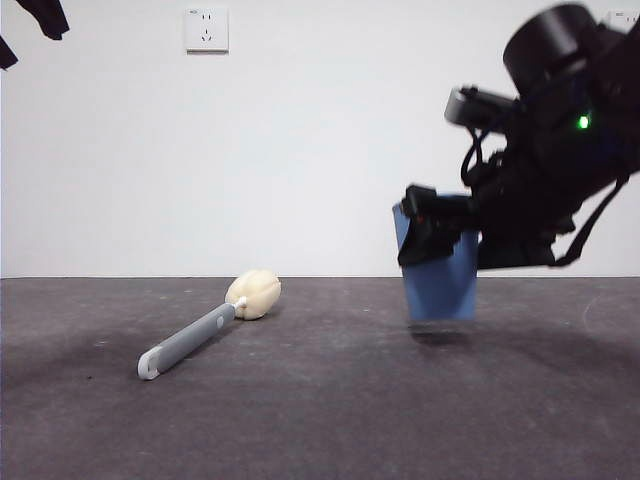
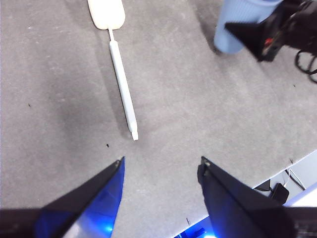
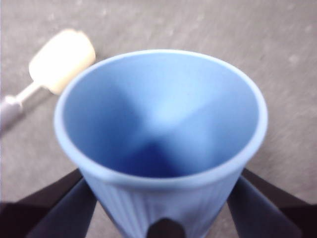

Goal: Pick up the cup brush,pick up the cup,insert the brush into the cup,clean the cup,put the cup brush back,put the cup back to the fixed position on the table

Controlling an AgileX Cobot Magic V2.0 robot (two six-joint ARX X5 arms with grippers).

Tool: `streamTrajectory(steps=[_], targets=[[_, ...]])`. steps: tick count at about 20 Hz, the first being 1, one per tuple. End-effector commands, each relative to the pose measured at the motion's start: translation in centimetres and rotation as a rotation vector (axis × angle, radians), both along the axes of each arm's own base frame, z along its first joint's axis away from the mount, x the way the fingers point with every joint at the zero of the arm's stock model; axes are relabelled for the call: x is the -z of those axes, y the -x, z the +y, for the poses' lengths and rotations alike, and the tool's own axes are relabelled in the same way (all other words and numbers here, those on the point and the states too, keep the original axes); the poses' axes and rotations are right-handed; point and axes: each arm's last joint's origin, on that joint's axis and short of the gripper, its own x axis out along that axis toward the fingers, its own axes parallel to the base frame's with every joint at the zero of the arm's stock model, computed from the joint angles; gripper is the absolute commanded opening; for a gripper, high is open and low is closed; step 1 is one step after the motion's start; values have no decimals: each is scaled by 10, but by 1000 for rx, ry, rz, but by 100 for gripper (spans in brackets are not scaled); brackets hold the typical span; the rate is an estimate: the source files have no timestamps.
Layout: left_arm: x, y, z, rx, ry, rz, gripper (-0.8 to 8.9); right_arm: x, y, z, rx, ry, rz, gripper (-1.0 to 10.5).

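Note:
The light blue ribbed cup (image 1: 440,290) hangs upright just above the table (image 1: 320,420) at the right, its shadow beneath it. My right gripper (image 1: 445,235) is shut on its sides; in the right wrist view the cup (image 3: 161,124) fills the space between the jaws of the right gripper (image 3: 161,198), and its inside holds nothing. The cup brush (image 1: 205,330) lies flat left of centre, cream sponge head toward the wall, white hooked end toward the front. My left gripper (image 2: 161,166) hovers open and high, with the cup brush (image 2: 121,84) and the cup (image 2: 235,27) ahead of it.
A white wall with a socket (image 1: 206,30) stands behind the table. The left arm shows only as a black tip (image 1: 35,20) at the top left corner. The table's edge (image 2: 297,166) runs close by the left gripper, with cables beyond it.

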Motion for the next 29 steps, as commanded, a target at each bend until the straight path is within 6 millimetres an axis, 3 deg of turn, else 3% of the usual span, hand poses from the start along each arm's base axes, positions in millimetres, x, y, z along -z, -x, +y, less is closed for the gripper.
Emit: streamTrajectory(steps=[1,6,10,15,17,24,29], targets=[[1,-1,-1,6,-1,-19,251,13,-1,1,-25,39,2,-17],[1,-1,-1,6,-2,-19,251,24,-2,2,-29,53,29,-5],[1,-1,-1,7,-3,-19,251,29,1,1,-30,80,93,300],[1,-1,-1,22,-15,-28,251,35,5,-1,-31,110,162,359],[2,-1,0,22,-18,-22,251,34,7,-2,-31,120,182,474],[2,-1,0,23,-21,-18,251,0,15,-6,-28,93,121,510],[3,0,0,23,-28,-4,251,-39,47,-16,-15,69,192,509]])
